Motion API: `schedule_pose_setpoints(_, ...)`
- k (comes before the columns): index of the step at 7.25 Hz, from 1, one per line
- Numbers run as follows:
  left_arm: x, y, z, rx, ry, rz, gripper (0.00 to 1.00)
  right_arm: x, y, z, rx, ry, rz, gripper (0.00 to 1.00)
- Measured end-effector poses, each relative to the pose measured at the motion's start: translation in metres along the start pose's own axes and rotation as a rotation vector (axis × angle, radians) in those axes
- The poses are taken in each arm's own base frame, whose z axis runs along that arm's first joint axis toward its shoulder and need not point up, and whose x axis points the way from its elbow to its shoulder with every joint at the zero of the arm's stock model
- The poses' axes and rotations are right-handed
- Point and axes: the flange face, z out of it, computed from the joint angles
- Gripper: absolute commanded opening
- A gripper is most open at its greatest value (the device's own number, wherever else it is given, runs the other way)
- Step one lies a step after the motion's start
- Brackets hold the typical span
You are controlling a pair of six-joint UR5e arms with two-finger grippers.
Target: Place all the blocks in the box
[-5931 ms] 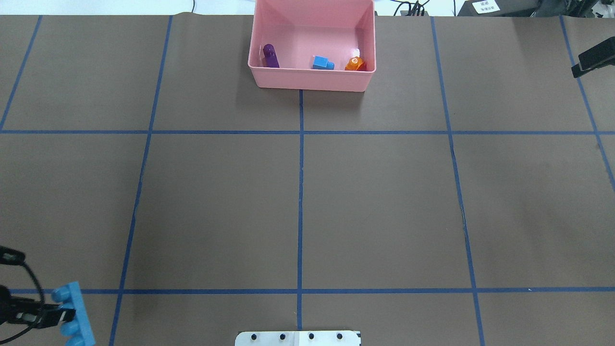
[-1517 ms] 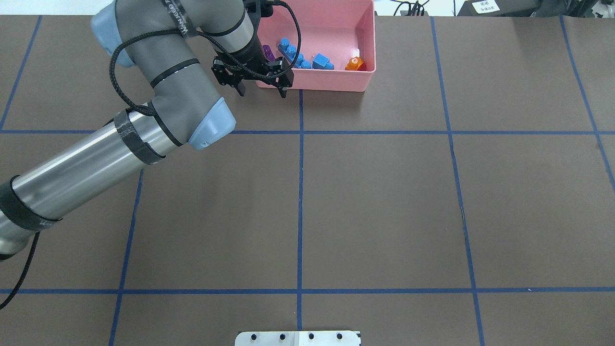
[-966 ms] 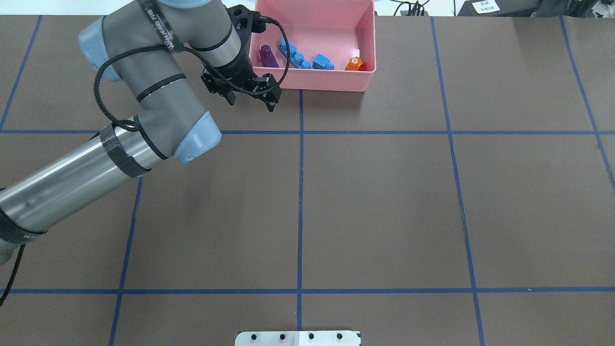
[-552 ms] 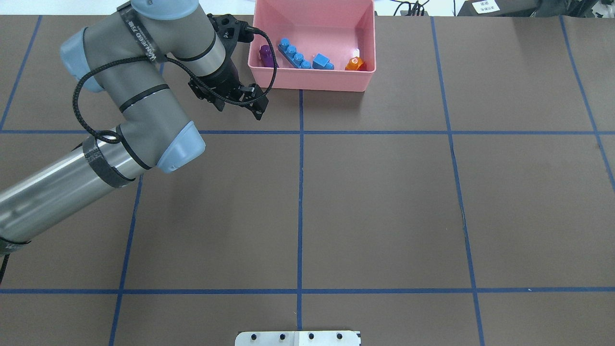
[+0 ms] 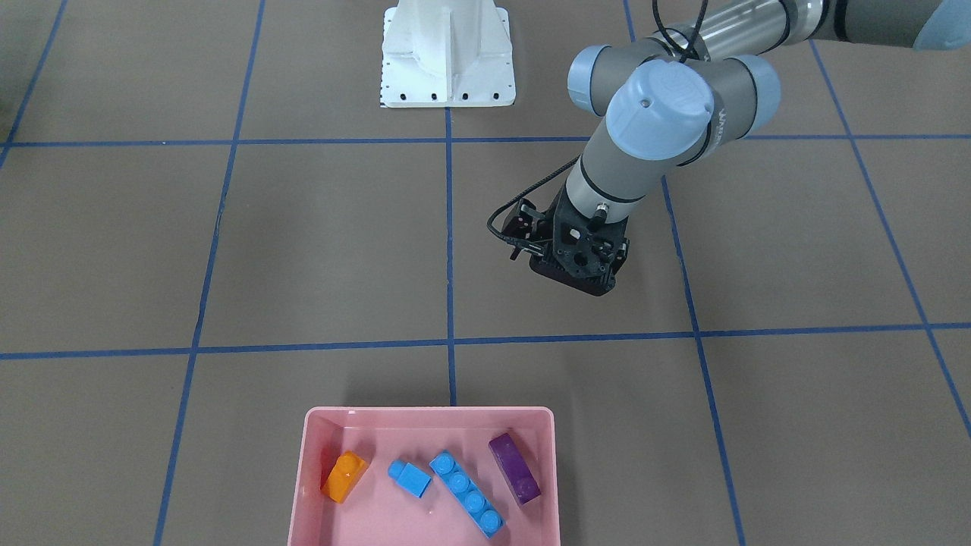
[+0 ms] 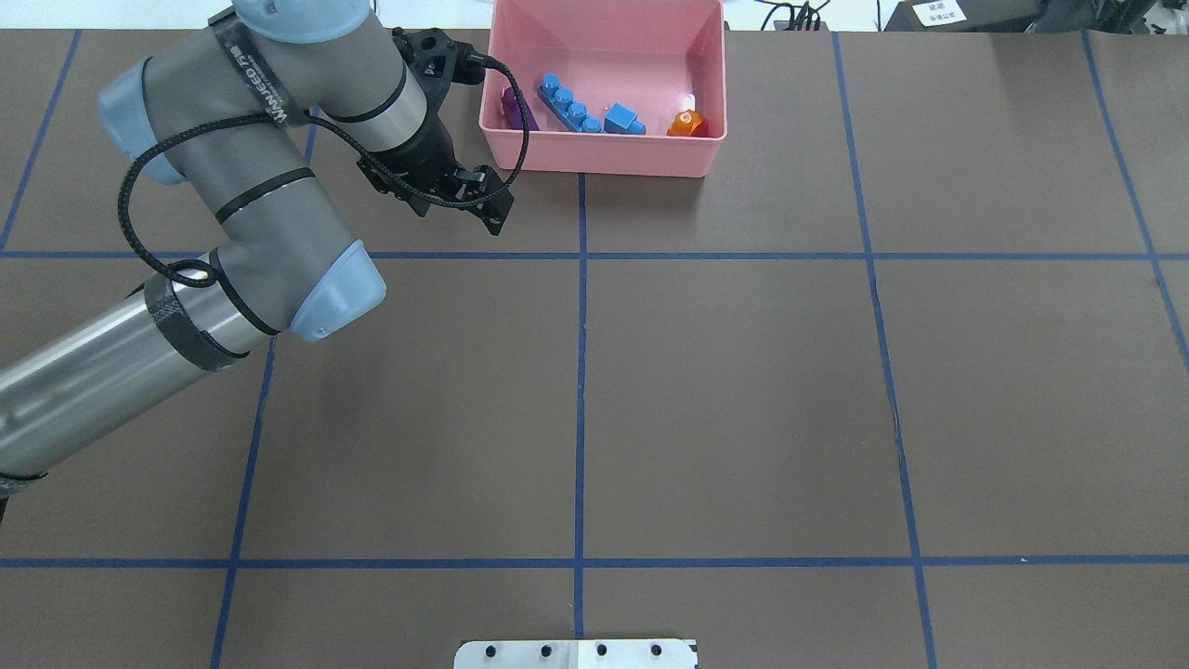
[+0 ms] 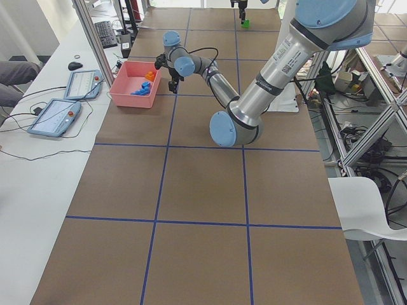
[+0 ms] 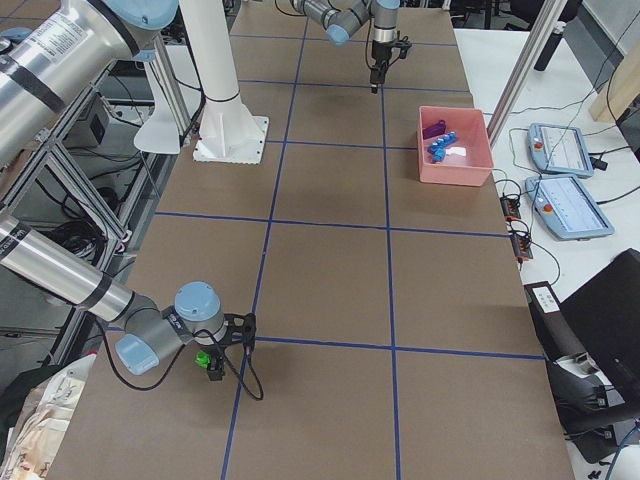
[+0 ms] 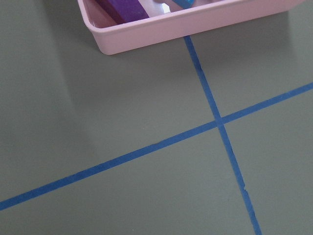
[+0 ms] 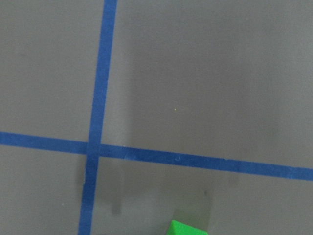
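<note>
The pink box (image 6: 604, 153) stands at the far middle of the table. In it lie the purple block (image 6: 513, 104), the long blue block (image 6: 567, 104), the small blue block (image 6: 624, 121) and the orange block (image 6: 687, 124). The front view shows the box (image 5: 428, 413) with the orange (image 5: 345, 475), small blue (image 5: 410, 478), long blue (image 5: 468, 493) and purple (image 5: 514, 468) blocks. My left gripper (image 6: 460, 212) is open and empty, above the table just left of and nearer than the box. My right gripper (image 8: 213, 365) shows only in the side views; I cannot tell its state.
The white robot base (image 5: 447, 57) stands at the near middle edge. A small green object (image 10: 188, 229) lies on the table by the right gripper. Blue tape lines (image 6: 581, 372) cross the brown table. Tablets (image 8: 575, 205) lie beyond the box.
The long blue block, earlier held by my left gripper at the near left, now lies in the box. My left gripper has drawn back from the box, leftward and nearer.
</note>
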Motion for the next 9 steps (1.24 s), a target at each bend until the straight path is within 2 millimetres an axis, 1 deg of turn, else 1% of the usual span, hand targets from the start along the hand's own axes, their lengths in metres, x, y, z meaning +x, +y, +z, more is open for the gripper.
schedule_pose_setpoints(1,0.001,0.0,-0.001,0.001,0.001,0.001,1.0,-0.001,0.001,0.003,-0.014,0.001,-0.008,0.26)
schedule_pose_setpoints(4,0.002,0.0,-0.001,0.001,0.003,0.003,1.0,0.01,0.012,0.01,-0.053,0.025,-0.015,0.1)
schedule_pose_setpoints(5,0.002,0.001,-0.001,0.001,0.004,0.003,1.0,0.015,0.017,0.012,-0.062,0.036,-0.018,0.0)
schedule_pose_setpoints(7,0.003,0.002,-0.003,0.004,0.006,0.006,1.0,0.02,0.021,0.013,-0.068,0.052,-0.021,0.0)
schedule_pose_setpoints(9,0.001,0.006,-0.005,0.005,0.006,0.006,1.0,0.019,0.018,0.008,-0.009,0.052,-0.052,0.0)
